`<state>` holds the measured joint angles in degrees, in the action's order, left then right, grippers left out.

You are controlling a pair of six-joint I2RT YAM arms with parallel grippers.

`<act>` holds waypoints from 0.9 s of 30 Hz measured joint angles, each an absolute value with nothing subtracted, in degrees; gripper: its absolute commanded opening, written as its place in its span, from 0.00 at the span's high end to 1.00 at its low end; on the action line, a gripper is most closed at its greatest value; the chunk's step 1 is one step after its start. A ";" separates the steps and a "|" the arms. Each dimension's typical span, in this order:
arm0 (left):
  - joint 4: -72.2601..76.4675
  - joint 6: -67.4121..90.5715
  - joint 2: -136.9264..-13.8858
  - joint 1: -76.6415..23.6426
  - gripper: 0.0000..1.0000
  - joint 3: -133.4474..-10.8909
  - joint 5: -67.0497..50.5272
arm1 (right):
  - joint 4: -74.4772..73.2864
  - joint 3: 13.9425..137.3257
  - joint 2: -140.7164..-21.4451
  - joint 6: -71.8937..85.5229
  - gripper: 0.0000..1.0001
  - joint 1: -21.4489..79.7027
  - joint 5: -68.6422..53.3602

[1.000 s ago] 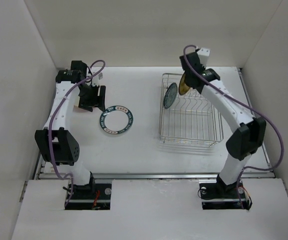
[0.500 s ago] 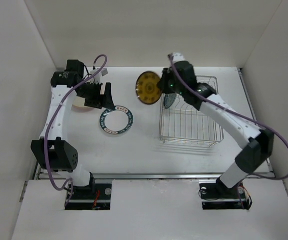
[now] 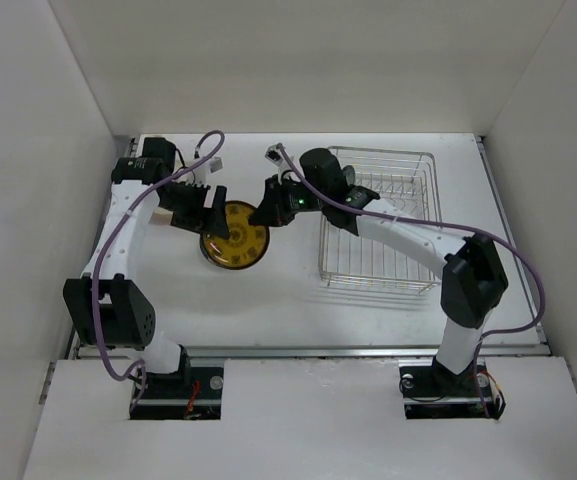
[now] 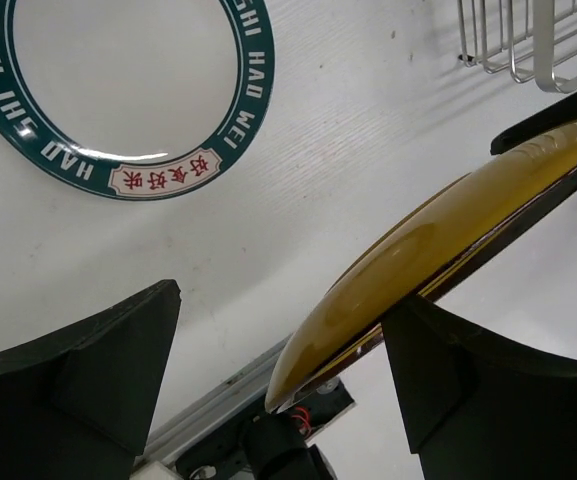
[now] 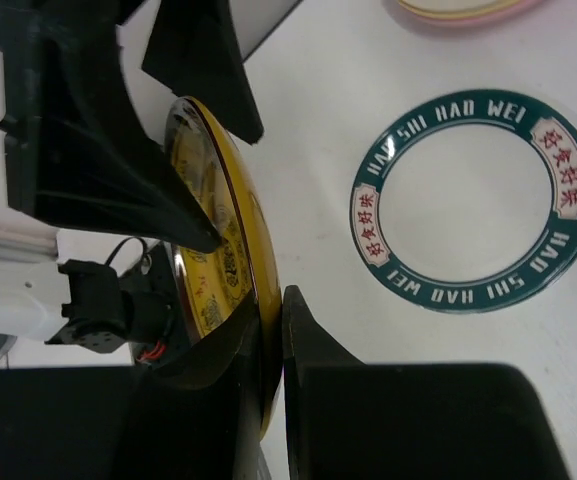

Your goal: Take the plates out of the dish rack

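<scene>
An orange-yellow plate [image 3: 235, 236] hangs tilted over the table's left half, above the white plate with the dark teal rim [image 5: 473, 200]. My right gripper [image 3: 265, 213] is shut on its right rim; both fingers pinch the edge in the right wrist view [image 5: 271, 300]. My left gripper [image 3: 208, 212] stands open at the plate's left side. In the left wrist view the yellow rim [image 4: 418, 260] runs between the spread fingers, close to the right finger [image 4: 488, 390]. The dish rack [image 3: 383, 262] sits to the right; my right arm hides part of its inside.
The teal-rimmed plate [image 4: 168, 180] lies flat on the table under both grippers. A pink and cream plate edge [image 5: 458, 6] shows just beyond it. A corner of the rack [image 4: 528, 45] is close on the right. White walls enclose the table.
My right arm swung the orange-yellow plate from the rack leftward to above the teal-rimmed plate. My left gripper opened wider and now has the plate's rim between its fingers.
</scene>
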<state>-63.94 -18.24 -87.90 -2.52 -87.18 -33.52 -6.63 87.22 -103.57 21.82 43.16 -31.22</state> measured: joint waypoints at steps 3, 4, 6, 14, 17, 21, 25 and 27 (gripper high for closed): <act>-63.83 -18.55 -87.90 -2.52 0.52 -86.78 -34.15 | -4.58 86.87 -103.57 22.00 1.00 43.09 -33.19; -64.10 -18.48 -87.88 -2.52 0.64 -86.78 -35.27 | -3.90 86.48 -103.59 22.06 1.00 43.07 -33.28; -64.82 -18.85 -87.88 -2.90 0.85 -86.78 -37.30 | -3.40 86.04 -103.66 21.96 1.00 43.07 -33.36; -68.66 -22.70 -87.88 -2.72 1.00 -86.80 -41.34 | -3.75 85.36 -103.85 22.57 0.51 42.09 -34.85; -69.65 -24.62 -87.88 -2.96 1.00 -86.19 -39.29 | -5.61 85.36 -103.83 22.68 0.43 42.87 -32.12; -71.70 -29.02 -88.33 -2.92 1.00 -83.02 -35.62 | -10.61 85.23 -101.75 22.74 0.39 43.20 -24.71; -73.69 -33.30 -90.98 -3.84 1.00 -79.48 -33.19 | -15.00 84.33 -94.96 24.32 0.37 41.91 -12.99; -73.91 -34.85 -92.64 -5.61 1.00 -77.65 -32.36 | -16.36 84.20 -90.76 25.76 0.36 40.58 -7.03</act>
